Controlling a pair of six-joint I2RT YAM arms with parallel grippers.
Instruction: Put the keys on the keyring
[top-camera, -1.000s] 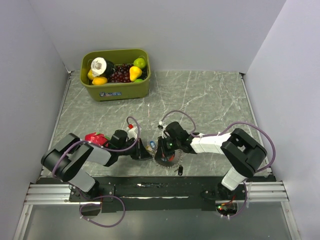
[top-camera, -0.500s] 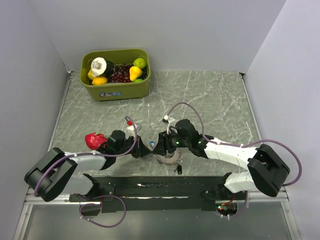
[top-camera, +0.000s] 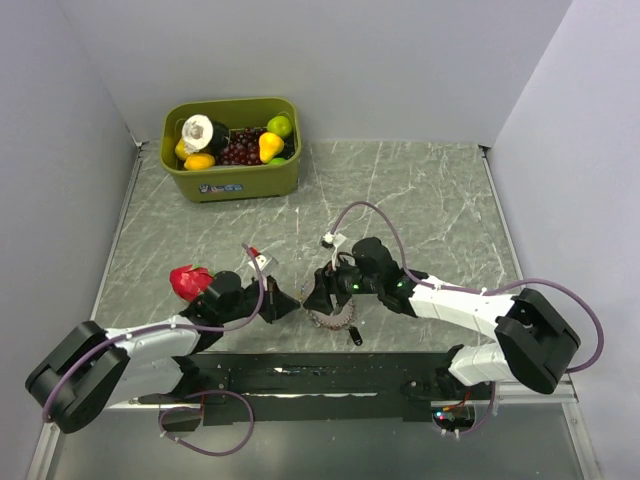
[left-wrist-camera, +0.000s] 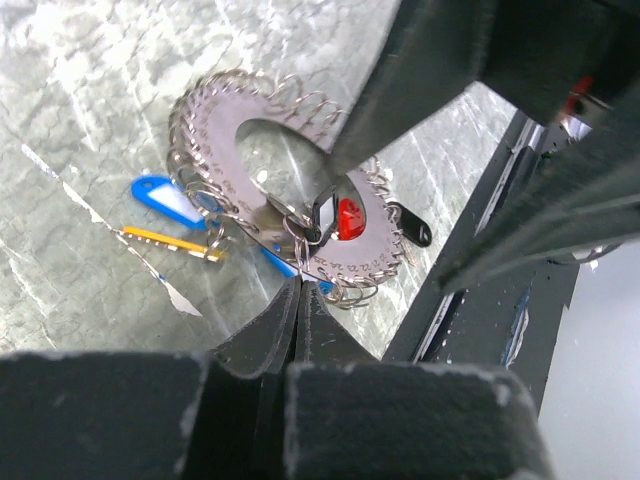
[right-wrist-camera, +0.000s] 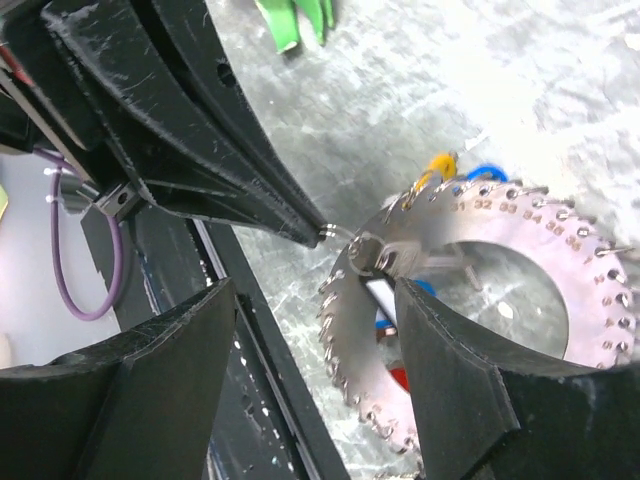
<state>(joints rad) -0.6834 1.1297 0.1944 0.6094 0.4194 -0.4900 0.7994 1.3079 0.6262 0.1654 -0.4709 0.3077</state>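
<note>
A grey marbled table seen from above; the left arm and the right arm reach in from its near edge and meet tip to tip near the front middle. A green bin of toy fruit stands in the far left corner; a red fruit lies just beside the left arm. The left gripper is clenched tight, its tips pinching a small wire loop on the rim of the keyring; the right gripper is released, jaws spread wide over that rim, grasping nothing. The keyring, a flat metal disc with a central hole and wire loops all round, is held up off the table by the left gripper. A blue key and a yellow key lie beneath its rim; a red key lies on the table beneath it, seen through its hole; a small dark key lies just beside it at the table's front edge.
</note>
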